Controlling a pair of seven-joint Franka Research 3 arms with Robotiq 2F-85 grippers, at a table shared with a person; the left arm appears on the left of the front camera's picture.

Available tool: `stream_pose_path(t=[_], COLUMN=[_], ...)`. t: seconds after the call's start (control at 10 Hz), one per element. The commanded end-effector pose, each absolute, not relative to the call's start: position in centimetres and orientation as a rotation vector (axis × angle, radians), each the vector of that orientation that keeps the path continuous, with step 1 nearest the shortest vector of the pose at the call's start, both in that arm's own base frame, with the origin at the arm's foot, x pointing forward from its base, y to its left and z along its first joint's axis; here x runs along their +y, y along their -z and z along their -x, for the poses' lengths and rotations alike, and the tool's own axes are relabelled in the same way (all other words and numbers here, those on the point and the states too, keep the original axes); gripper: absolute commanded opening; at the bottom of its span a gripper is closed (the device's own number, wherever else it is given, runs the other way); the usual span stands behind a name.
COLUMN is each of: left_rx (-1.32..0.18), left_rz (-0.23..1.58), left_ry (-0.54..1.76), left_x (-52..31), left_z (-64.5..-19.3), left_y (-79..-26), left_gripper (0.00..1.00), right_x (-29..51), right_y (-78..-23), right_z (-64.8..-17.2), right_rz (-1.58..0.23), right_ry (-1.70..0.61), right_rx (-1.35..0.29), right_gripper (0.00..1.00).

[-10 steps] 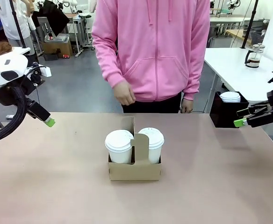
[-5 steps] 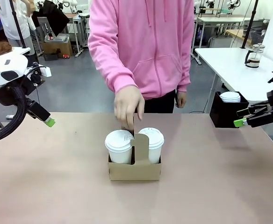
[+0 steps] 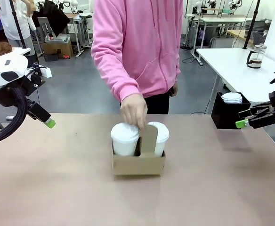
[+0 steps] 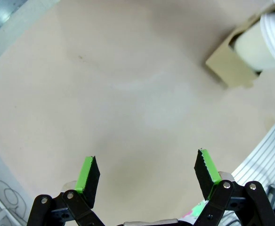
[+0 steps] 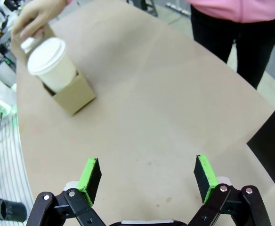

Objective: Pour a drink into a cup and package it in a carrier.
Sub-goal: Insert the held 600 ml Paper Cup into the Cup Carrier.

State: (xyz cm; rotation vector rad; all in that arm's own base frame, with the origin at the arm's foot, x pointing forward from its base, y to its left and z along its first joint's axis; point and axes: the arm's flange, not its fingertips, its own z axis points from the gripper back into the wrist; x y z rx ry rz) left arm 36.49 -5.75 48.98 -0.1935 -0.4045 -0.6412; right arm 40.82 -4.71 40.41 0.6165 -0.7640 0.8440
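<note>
Cardboard carrier (image 3: pixel 138 163), domed white cups (image 3: pixel 125 138)

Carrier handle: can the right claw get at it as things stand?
Probably not. The person's hand is wrapped around the carrier handle between the two lidded cups. The right claw hangs open by the black box, with bare table between.

Front cam faces across the worktop (image 3: pixel 57 188) toward the person; both wrist cams look down from the sides, sharing the carrier (image 3: pixel 138 164) (image 4: pixel 229 70) (image 5: pixel 71 94).
</note>
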Motion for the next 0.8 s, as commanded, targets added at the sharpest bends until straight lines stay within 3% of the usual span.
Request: stream_pose_path(t=[0.0,0.7], left_rx=[-0.409,-0.409], left_rz=[0.19,0.19], left_ry=[0.641,0.641], left_x=[-5.69,-5.69], left_z=[-36.4,-36.4], left_y=[-48.99,-48.99], left_gripper=[1.0,1.0], right_x=[-4.76,-4.76], right_y=[-40.69,-40.69], right_z=[-40.96,-40.96], right_rz=[-0.613,-0.613], right_ry=[-0.846,-0.846], right_rx=[-0.768,-0.768], right_gripper=[1.0,1.0])
